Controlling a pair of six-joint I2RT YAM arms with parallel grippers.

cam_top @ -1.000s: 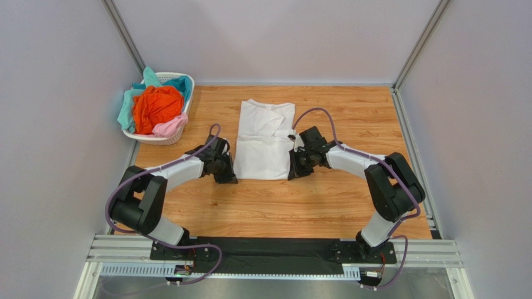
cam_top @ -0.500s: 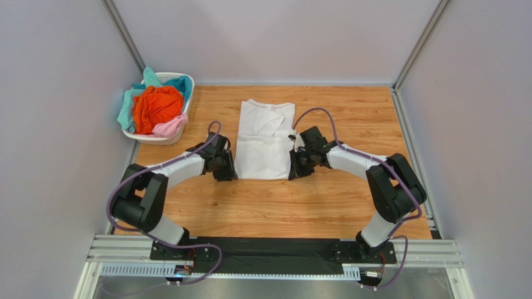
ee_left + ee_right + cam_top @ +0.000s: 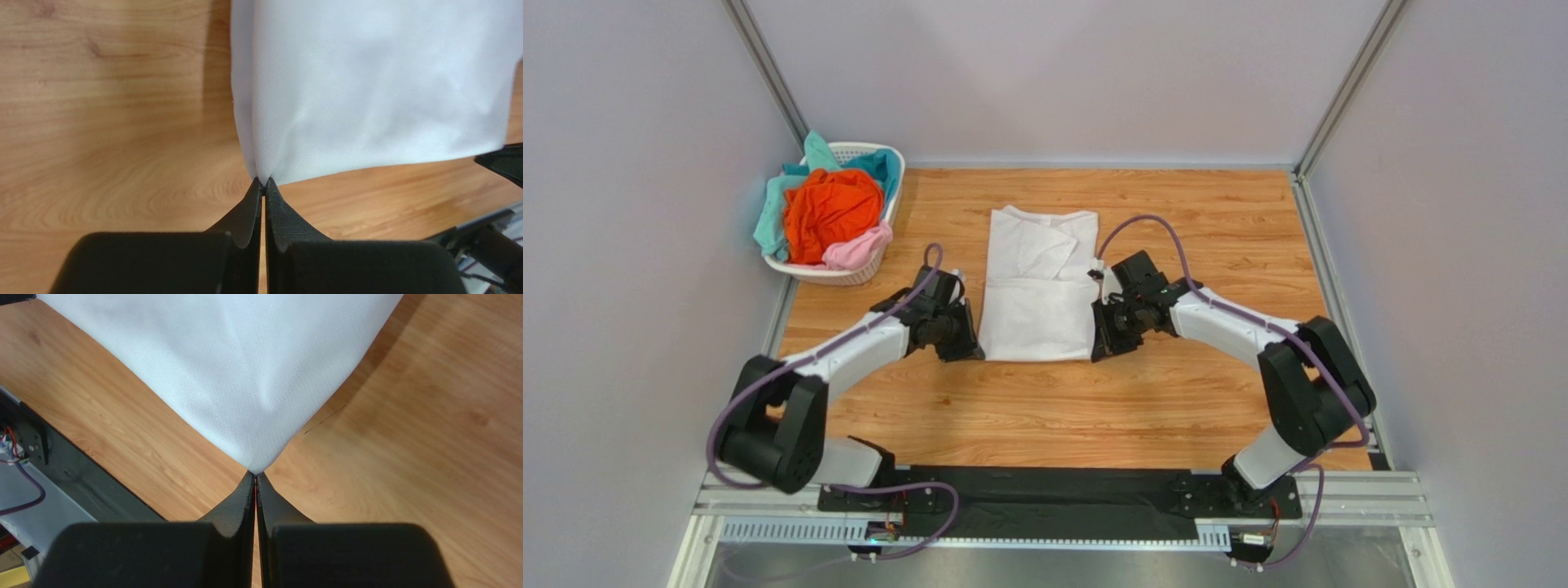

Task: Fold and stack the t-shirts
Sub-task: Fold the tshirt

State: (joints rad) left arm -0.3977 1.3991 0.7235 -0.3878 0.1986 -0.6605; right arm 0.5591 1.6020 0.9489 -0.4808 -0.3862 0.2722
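Your holdings:
- left pincer [image 3: 263, 182]: jaws pressed together on the near left corner of the white t-shirt [image 3: 380, 86].
- right pincer [image 3: 255, 473]: clamped the same way on the near right corner.
- The shirt spreads ahead of both tips, between them, over the wooden table [image 3: 1210, 233].
- basket [image 3: 891, 184]: well beyond your left pincer, heaped with coloured shirts [image 3: 830, 208].

— Where does the t-shirt [image 3: 1038, 294] lie?
— Flat on the bench [image 3: 1210, 404], midway across, beyond my two arms. My left pincer [image 3: 264, 182] nips its near left corner, my right pincer [image 3: 255, 473] its near right corner.
— And the basket [image 3: 892, 184]?
— At the bench's far left corner, left of the t-shirt, with a heap of t-shirts [image 3: 830, 211] in it.
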